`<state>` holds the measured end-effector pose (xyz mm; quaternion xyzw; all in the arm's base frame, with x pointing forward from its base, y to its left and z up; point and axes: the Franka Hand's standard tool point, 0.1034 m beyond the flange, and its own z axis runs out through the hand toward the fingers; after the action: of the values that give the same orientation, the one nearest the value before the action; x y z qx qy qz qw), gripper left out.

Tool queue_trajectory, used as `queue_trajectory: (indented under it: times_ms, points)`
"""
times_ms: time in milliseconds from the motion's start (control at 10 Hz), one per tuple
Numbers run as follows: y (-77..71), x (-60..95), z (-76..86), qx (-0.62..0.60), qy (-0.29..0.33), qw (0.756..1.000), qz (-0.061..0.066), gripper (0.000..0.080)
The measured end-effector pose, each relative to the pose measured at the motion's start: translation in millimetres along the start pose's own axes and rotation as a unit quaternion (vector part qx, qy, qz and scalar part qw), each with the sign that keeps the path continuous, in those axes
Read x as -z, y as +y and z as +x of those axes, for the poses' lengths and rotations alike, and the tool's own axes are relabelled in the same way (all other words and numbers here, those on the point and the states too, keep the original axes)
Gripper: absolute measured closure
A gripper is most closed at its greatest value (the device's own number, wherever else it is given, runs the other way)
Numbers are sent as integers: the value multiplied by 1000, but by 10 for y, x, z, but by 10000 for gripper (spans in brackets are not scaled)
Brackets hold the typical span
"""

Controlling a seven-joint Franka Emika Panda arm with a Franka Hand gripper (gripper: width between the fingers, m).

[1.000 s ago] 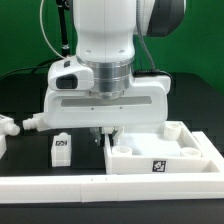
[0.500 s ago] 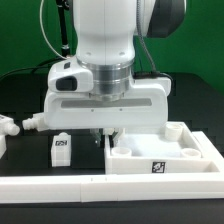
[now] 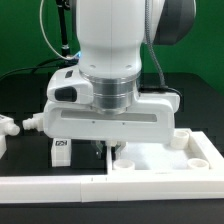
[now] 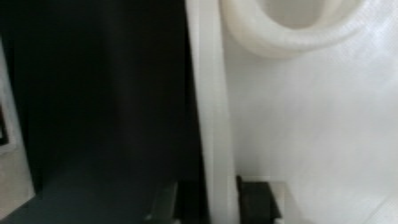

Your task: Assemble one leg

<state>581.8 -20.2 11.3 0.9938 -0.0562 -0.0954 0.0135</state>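
One low white rail point(image 3: 60, 186) runs across the foreground. Behind it the gripper point(image 3: 110, 150) sits low, its broad body partly hiding the leg point(image 3: 61, 150) (tag facing out), which stands unheld on the black table point(image 3: 20, 152) toward the exterior view's left. The jaws are clamped narrowly on the white panel point(image 3: 170, 160), pinching its raised edge.

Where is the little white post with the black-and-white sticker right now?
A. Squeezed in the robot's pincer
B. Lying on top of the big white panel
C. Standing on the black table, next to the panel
C: the leg stands upright on the black table, off to the exterior view's left of the white panel, and the pincer sits at the panel's edge, not around the leg.
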Motion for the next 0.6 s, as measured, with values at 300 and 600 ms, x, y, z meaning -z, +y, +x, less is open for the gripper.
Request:
queue_trajectory:
  times_ms: [300, 600]
  points:
    - [4, -4, 1, 4, 3, 1000, 0, 709]
    - [5, 12, 3, 6, 2, 1000, 1, 390]
